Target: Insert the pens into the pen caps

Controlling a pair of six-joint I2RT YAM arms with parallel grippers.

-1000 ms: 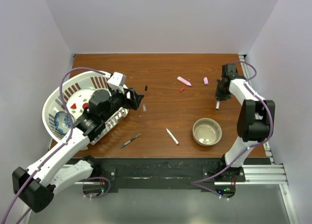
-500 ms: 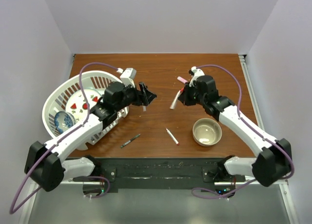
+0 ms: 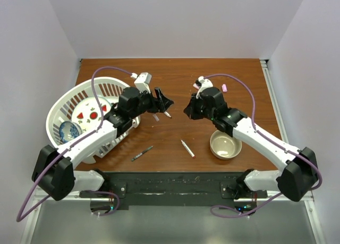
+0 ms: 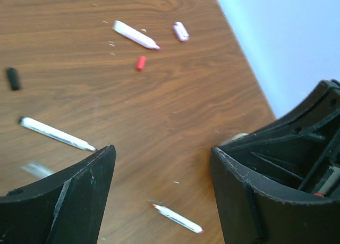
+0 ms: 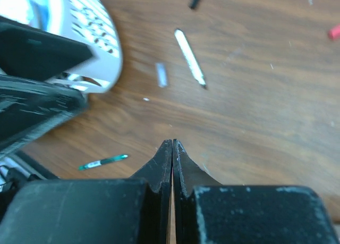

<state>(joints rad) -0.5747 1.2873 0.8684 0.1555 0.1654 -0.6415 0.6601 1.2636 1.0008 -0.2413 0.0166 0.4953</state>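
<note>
White pen (image 5: 189, 58), carried by the right pincer (image 5: 172, 142) a moment ago, now lies uncapped on the desk (image 5: 265, 106), just ahead of that pincer's tips. The right pincer is pressed together on nothing. The left pincer (image 4: 162, 150) hangs spread and empty just short of the pen, so I'd say a fresh grasp must come before any capping.

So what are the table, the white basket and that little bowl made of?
Table: wood or a wood-look laminate; brown grain shows, with a slight sheen.
Basket: looks like moulded white plastic, with thin slotted walls.
Bowl: probably glazed ceramic, beige with a smooth rim, though it could be plastic.
</note>
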